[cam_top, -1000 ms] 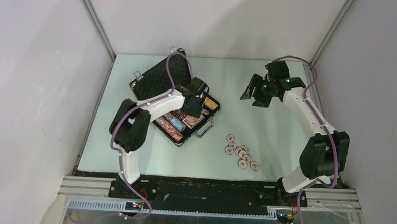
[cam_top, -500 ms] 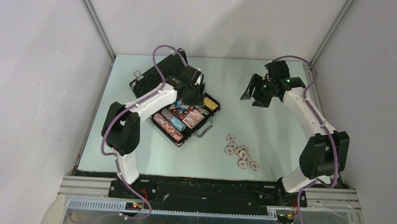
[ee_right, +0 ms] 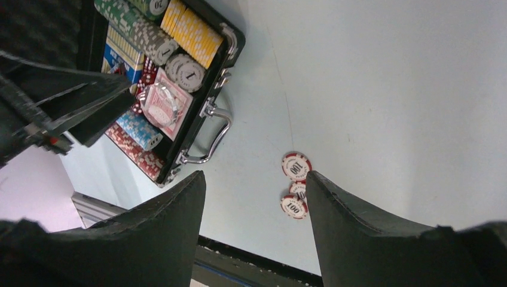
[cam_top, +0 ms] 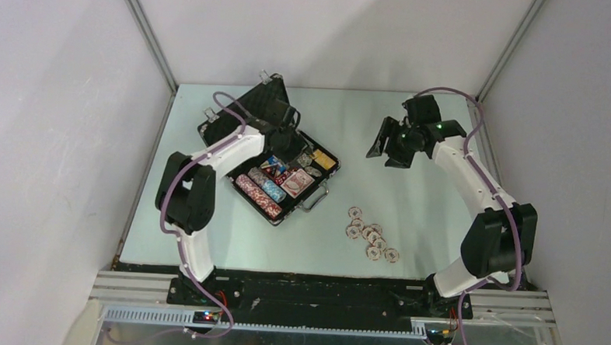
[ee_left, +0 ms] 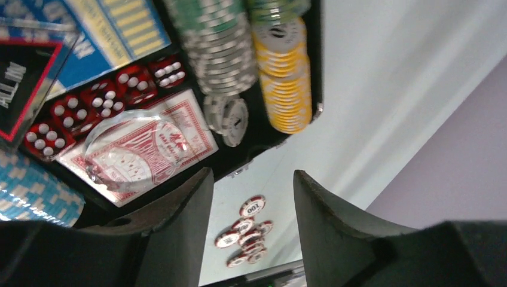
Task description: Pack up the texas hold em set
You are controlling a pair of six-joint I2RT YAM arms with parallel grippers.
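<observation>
Pale counter [cam_top: 441, 194] carries open case [cam_top: 260, 107] and loose red chips [cam_top: 371, 236]. Released, empty: left pincer [ee_left: 251, 179], right pincer [ee_right: 256, 179]. Advise lifting chips singly, seating them edgewise.

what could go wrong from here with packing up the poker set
The loose chips lie on the table, well outside the case; shutting it now would leave them out. The left hand hangs open over the case beside the raised lid, so a careless move might knock the lid or disturb the packed pieces. Two grey chips sit askew by the yellow row and may keep the lid from closing flat.
</observation>
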